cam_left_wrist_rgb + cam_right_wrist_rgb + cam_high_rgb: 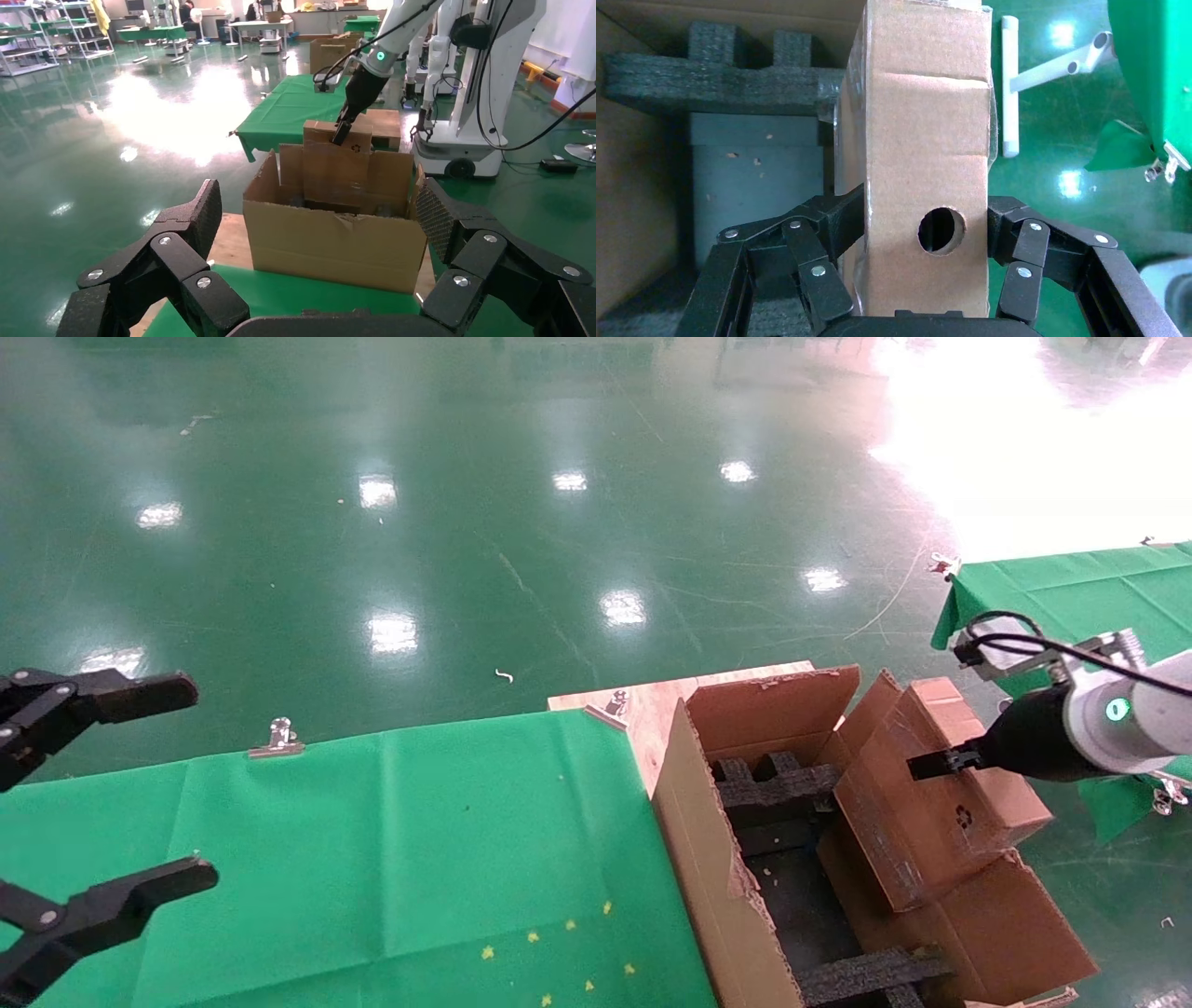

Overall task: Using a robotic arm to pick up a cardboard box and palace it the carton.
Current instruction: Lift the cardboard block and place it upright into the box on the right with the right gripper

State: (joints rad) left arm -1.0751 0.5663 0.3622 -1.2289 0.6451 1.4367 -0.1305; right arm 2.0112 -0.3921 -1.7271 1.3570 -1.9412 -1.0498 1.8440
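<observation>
My right gripper [941, 764] [923, 221], on the white robotic arm [1131, 710] with its green ring light, is shut on the cardboard box [931, 794]. The pads [842, 214] press both sides of the box [919, 140], next to its round hole [942, 230]. The box hangs tilted over the right side of the open carton [708, 859], its lower end down among the flaps. Black foam inserts [773, 784] line the carton's inside. In the left wrist view the box [337, 165] stands up out of the carton [337, 246]. My left gripper [200, 784] [320, 217] is open over the green table, far left.
The carton rests on a wooden board [652, 705] at the end of the green-clothed table [419, 840], which has metal clips [277, 738] on its edge. A second green table [1080, 589] stands behind the right arm. A white robot base [457, 140] stands beyond the carton.
</observation>
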